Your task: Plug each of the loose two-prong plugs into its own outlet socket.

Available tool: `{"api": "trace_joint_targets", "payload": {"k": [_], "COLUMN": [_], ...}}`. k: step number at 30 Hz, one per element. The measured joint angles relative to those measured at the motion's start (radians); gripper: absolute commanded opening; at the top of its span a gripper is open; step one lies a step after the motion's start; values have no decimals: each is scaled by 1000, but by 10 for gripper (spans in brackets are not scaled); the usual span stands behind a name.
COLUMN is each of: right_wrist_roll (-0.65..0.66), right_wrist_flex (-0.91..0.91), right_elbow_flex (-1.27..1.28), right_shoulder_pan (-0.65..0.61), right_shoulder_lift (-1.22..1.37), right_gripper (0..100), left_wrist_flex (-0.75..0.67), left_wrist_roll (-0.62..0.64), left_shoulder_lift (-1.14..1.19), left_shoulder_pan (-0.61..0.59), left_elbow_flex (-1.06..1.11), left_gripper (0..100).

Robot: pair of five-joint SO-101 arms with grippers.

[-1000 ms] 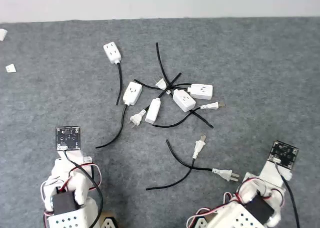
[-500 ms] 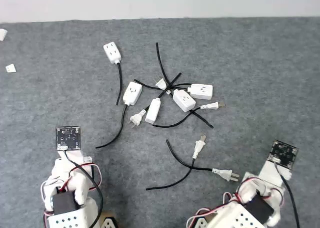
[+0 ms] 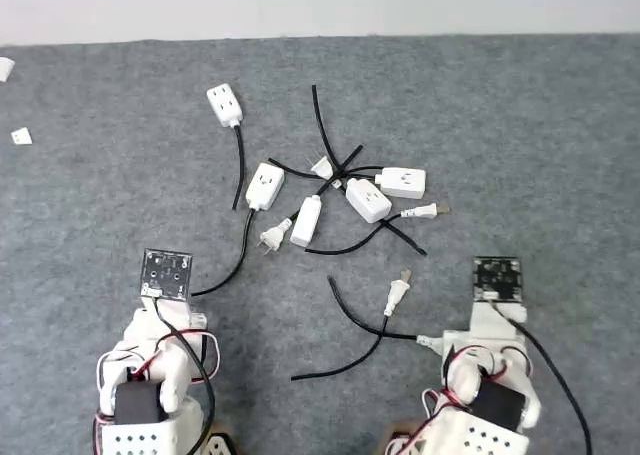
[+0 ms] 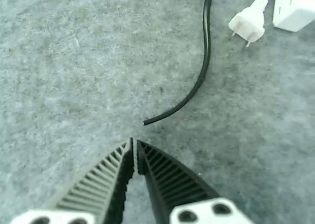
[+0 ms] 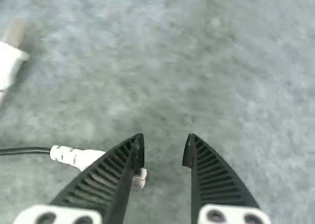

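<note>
The left gripper (image 4: 134, 146) is hanging low over the grey carpeted table (image 4: 64, 61). Its black ridged jaws are all but closed, with only a sliver showing between the tips, and it is gripping nothing. Just ahead of the tips, and apart from them, the cut end of a black cable (image 4: 203, 61) is lying on the carpet. Farther on, a white two-prong plug (image 4: 246, 23) is resting just beside a white outlet socket block (image 4: 295, 7).

The right gripper (image 5: 164, 150) is standing open and empty, with a clear gap between its tips. A second white plug (image 5: 74, 156), on a black cord, is lying with its prong end passing under one finger (image 5: 120, 172). Whether the two are touching I cannot tell.

In the high view the remaining sockets (image 3: 264, 185) and loose plugs (image 3: 398, 295) are lying tangled at mid-table, well apart from both arms.

Compared with a second ago, both wrists have swung inward. The left wrist camera board (image 3: 166, 273) is now sitting near the cable end. The right wrist camera board (image 3: 497, 278) has come in from the table's right side, and its arm is now partly covering the plug that was lying in the open.
</note>
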Motion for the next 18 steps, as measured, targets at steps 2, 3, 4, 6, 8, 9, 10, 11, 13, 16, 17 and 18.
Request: {"api": "trace_joint_targets", "payload": {"k": [2,3,4,6,8,9,10,11,13,16,17,18], "right_wrist_roll": [2,2,2,2,2,2,2,11,68,141,158,166], "right_wrist_flex": [0,0,0,0,0,-2,-2,-6,-14,-17,-17,-18], "right_elbow_flex": [0,0,0,0,0,0,0,-2,-8,-20,-40,-66], "right_shoulder_pan": [-14,-11,-9,6,44,69,84,97,117,117,118,121], "right_shoulder_lift": [0,0,0,0,0,0,0,0,0,0,0,0], "right_gripper": [139,139,140,140,140,140,140,140,140,137,136,136], "left_wrist_flex": [0,0,0,-8,-37,-61,-91,-112,-123,-101,-101,-101], "left_wrist_roll": [0,0,0,0,0,0,0,0,-35,-54,-48,-44], "left_shoulder_lift": [0,0,0,0,0,0,0,0,0,0,0,0], "left_shoulder_pan": [-2,-2,-3,-25,-74,-98,-120,-132,-129,-132,-141,-149], "left_elbow_flex": [0,0,0,-2,-6,-9,-9,-9,-11,-43,-58,-78], "left_gripper": [14,14,14,14,16,16,16,16,16,16,16,16]}}
